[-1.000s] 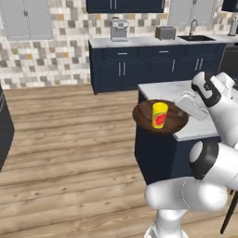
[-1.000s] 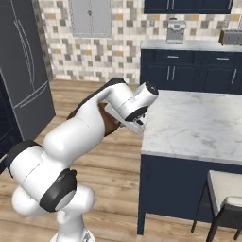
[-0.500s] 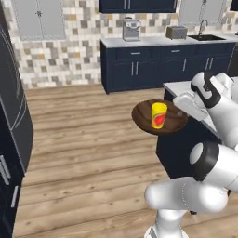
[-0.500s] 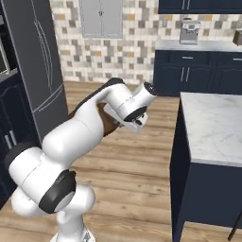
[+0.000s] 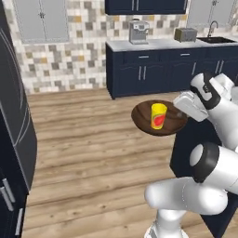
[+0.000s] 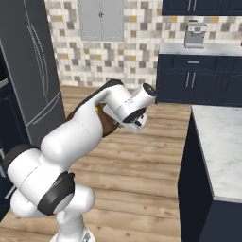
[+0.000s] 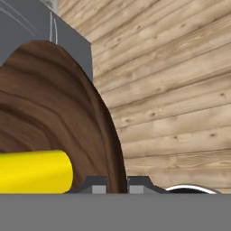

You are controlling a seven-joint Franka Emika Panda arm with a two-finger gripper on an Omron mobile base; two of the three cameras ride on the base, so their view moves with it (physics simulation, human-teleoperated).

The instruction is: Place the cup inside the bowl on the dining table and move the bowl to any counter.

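Note:
The dark brown wooden bowl [image 5: 163, 126] hangs level in the air over the wood floor, left of the dining table [image 6: 221, 150]. The yellow cup [image 5: 158, 115] with its red mark stands upright inside it. My gripper [image 5: 181, 110] is shut on the bowl's right rim. In the hand view the fingertips [image 7: 95, 184] pinch the bowl [image 7: 54, 113] edge, one on each side of the rim, and the cup [image 7: 34, 171] lies to their left. My arm hides most of the bowl [image 6: 108, 127] in the right base view.
The counter [image 5: 158, 44] runs along the back wall with a coffee machine [image 5: 137, 31], a toaster [image 5: 185, 34] and a sink faucet [image 5: 212, 28]. A tall dark fridge [image 5: 14, 116] stands at the left. Bare wood floor [image 5: 93, 139] lies between them.
The whole picture has shifted: the base has moved, so the dining table has slid to the right edge of both base views. The bowl and cup stay in my grip.

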